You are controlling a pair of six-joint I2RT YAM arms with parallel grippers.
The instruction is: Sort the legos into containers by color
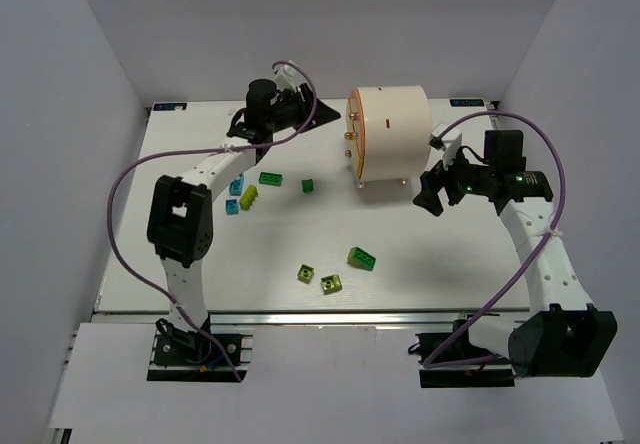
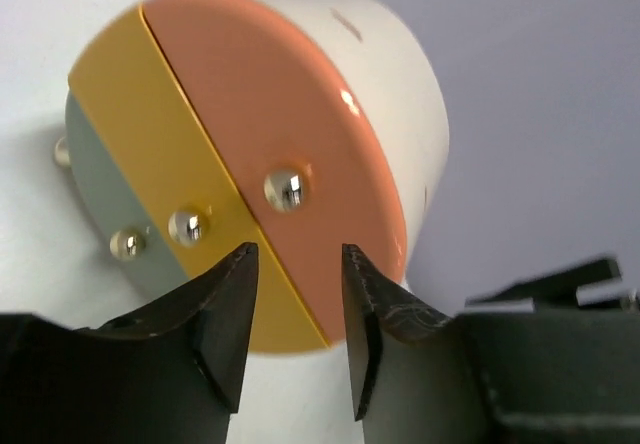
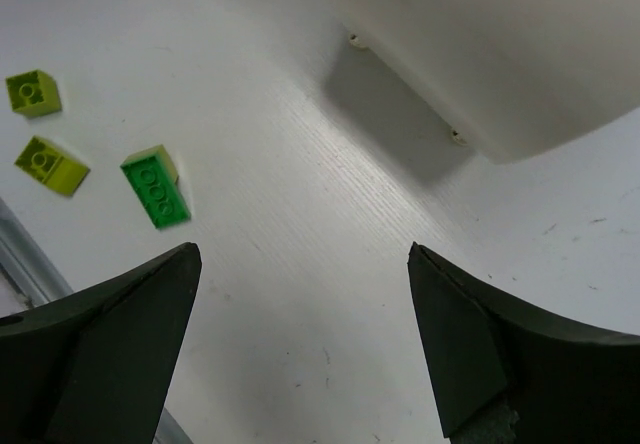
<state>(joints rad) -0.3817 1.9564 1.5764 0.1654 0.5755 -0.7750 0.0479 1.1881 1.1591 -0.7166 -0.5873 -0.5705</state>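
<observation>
- Legos (image 1: 362, 258) all lie loose on the table (image 1: 450, 274). I can see none in a container, so to my eye the sorting has barely begun and every brick is left to do.
- Nearest the front edge sit two lime bricks (image 1: 331, 283) and one green brick, near each other but not touching. There is bare table all round them, and the edge is not far off.
- Further back on the left is a cluster of two teal bricks (image 1: 237, 186), one lime and two dark green. It is just beside the left arm, so room looks tighter there.
- The right pincer (image 3: 302, 254) hangs over bare table beside the drum, jaws spread wide with nothing between them.
- The drum (image 1: 395, 134) lies on its side toward the back. Its end face is split into orange, yellow and grey panels, each with a brass knob (image 2: 285, 189), and the face looks shut.
- The left pincer (image 2: 297, 259) is just short of that face, jaws partly apart and gripping nothing. I would guess a panel must open first.
- White walls (image 1: 60, 114) close in the back and both sides, and the drum stands near the back one.
</observation>
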